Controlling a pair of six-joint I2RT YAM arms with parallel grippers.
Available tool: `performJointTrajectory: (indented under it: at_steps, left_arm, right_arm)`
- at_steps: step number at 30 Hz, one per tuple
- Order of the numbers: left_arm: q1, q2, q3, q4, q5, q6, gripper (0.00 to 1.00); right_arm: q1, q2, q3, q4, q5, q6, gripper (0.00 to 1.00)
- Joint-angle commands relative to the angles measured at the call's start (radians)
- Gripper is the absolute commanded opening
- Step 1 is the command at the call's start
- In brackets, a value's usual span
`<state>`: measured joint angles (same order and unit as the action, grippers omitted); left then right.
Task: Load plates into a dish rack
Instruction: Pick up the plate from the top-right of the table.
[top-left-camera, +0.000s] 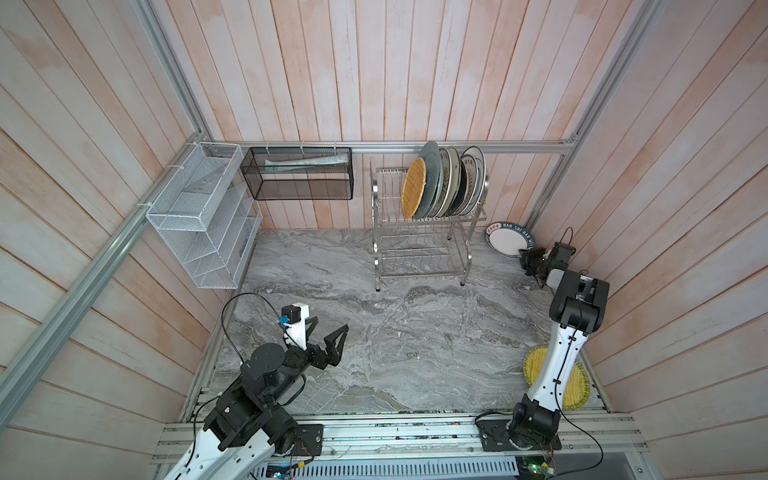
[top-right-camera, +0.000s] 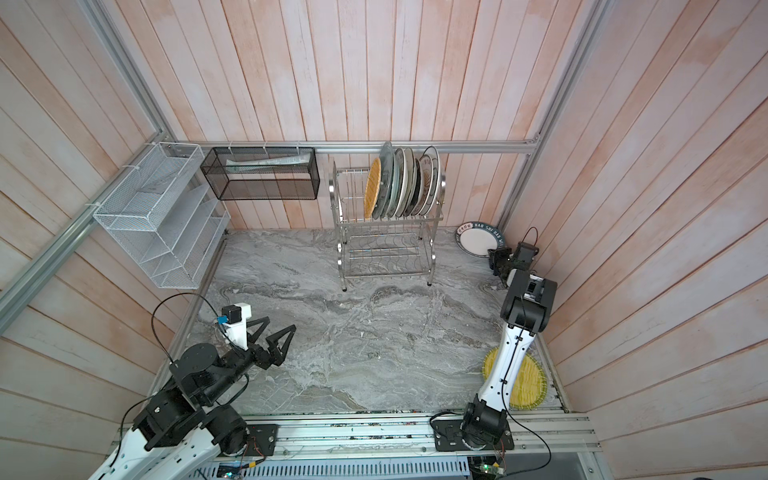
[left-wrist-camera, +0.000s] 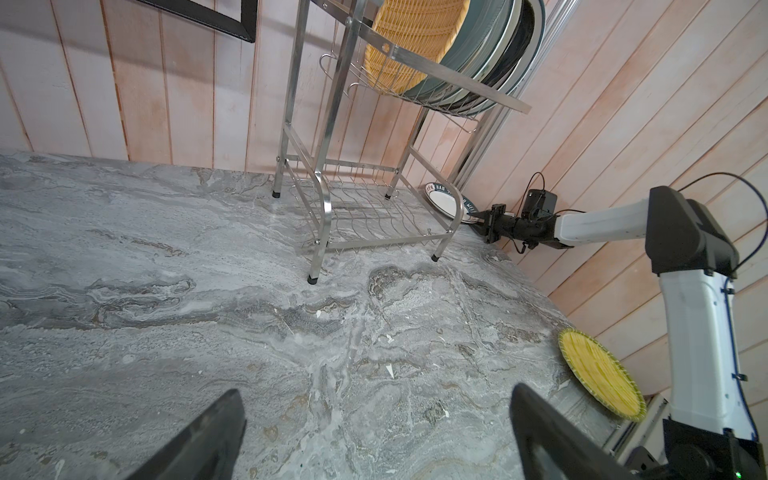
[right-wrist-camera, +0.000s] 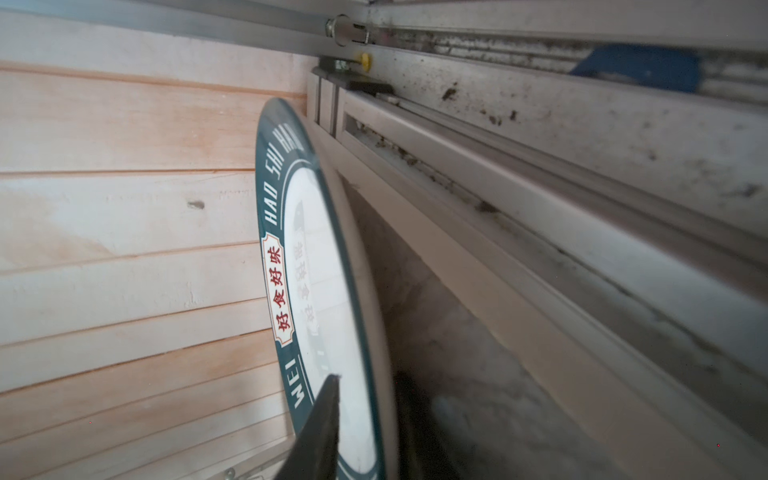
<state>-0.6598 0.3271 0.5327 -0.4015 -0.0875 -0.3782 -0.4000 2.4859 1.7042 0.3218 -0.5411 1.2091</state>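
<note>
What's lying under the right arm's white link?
A round yellow woven plate, flat on the grey marble tabletop. In both top views the right arm covers its middle.

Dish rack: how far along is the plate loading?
Done: a row of plates stands in the top tier of the dish rack. Under way: the right claw is closing on the rim of the teal-rimmed plate. To go: the yellow woven plate on the table. The left claw is open.

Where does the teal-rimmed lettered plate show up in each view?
Both top views: teal-rimmed plate at the far right corner, beside the dish rack.
Left wrist: beyond the dish rack's lower tier.
Right wrist: edge-on, across the middle.
Shared landmark: the right hand at its rim, in every view.
</note>
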Motion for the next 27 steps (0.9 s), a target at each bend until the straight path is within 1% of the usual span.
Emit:
performJointTrajectory:
  at_steps: [1, 3, 4, 8, 11, 17, 20, 22, 25, 27]
  left_arm:
    - [0.005, -0.007, -0.004, 0.008, -0.02, 0.003, 1.0]
    - [0.006, -0.004, -0.004, 0.008, -0.018, 0.003, 1.0]
    - [0.005, -0.004, -0.004, 0.008, -0.017, 0.002, 1.0]
    - [0.005, -0.007, -0.003, 0.006, -0.021, 0.003, 1.0]
    - [0.005, -0.011, -0.003, 0.003, -0.021, 0.001, 1.0]
    - [0.005, -0.008, -0.002, 0.005, -0.017, 0.0, 1.0]
    - [0.005, -0.008, -0.001, 0.003, -0.011, -0.002, 1.0]
    - [0.005, -0.005, -0.001, 0.007, -0.004, -0.001, 1.0]
    - [0.005, -0.007, -0.006, 0.013, -0.004, -0.001, 1.0]
    - [0.005, -0.013, -0.007, 0.014, -0.003, 0.001, 1.0]
  right_arm:
    - [0.0, 0.037, 0.0, -0.021, 0.008, 0.012, 0.12]
    - [0.001, 0.036, -0.007, 0.0, -0.002, 0.015, 0.03]
    - [0.001, 0.033, -0.011, 0.009, -0.007, 0.017, 0.0]
    - [0.001, -0.012, -0.061, 0.054, -0.008, 0.029, 0.0]
    - [-0.001, -0.082, -0.114, 0.074, 0.0, 0.028, 0.0]
    - [-0.003, -0.314, -0.298, 0.063, 0.069, -0.01, 0.0]
    - [-0.007, -0.46, -0.421, 0.014, 0.14, -0.034, 0.0]
    - [-0.012, -0.556, -0.499, -0.027, 0.161, -0.053, 0.0]
    - [-0.016, -0.708, -0.65, -0.032, 0.206, -0.054, 0.0]
    - [-0.02, -0.793, -0.708, -0.081, 0.219, -0.062, 0.0]
